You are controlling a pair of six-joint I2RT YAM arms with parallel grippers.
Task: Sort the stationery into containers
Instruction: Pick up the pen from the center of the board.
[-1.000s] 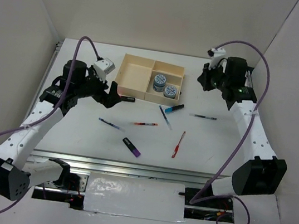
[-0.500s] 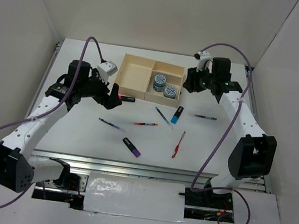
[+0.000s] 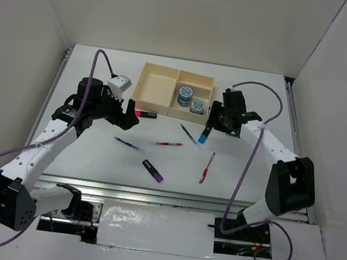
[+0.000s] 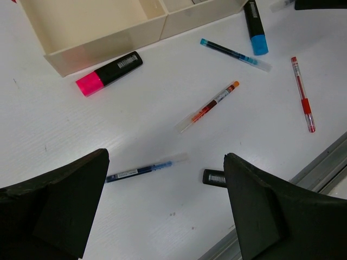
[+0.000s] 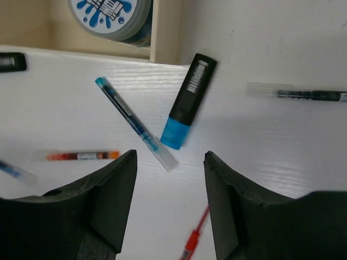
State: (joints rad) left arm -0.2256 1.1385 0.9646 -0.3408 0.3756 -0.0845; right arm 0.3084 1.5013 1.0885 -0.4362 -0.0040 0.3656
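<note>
The beige tray (image 3: 156,89) stands at the back with two round jars (image 3: 190,99) in its front right section. The rest of the stationery lies on the table. A pink-ended highlighter (image 4: 108,73) rests against the tray's front wall. My left gripper (image 3: 130,114) hangs open just left of it, and in the wrist view this gripper (image 4: 165,158) is above a blue pen (image 4: 141,169). My right gripper (image 5: 171,156) is open and empty just short of a blue-ended highlighter (image 5: 187,100) and a second blue pen (image 5: 133,122).
An orange-red pen (image 3: 169,144), a red pen (image 3: 207,168) and a purple-ended highlighter (image 3: 152,171) lie nearer the front. A black pen (image 5: 303,95) lies right of the blue-ended highlighter. The tray wall (image 5: 165,32) is close behind the right gripper. A metal rail (image 3: 150,195) borders the table front.
My right arm swung from the back right corner down to the blue-ended highlighter and its jaws opened. That highlighter now lies turned more upright. The left gripper shifted slightly.
</note>
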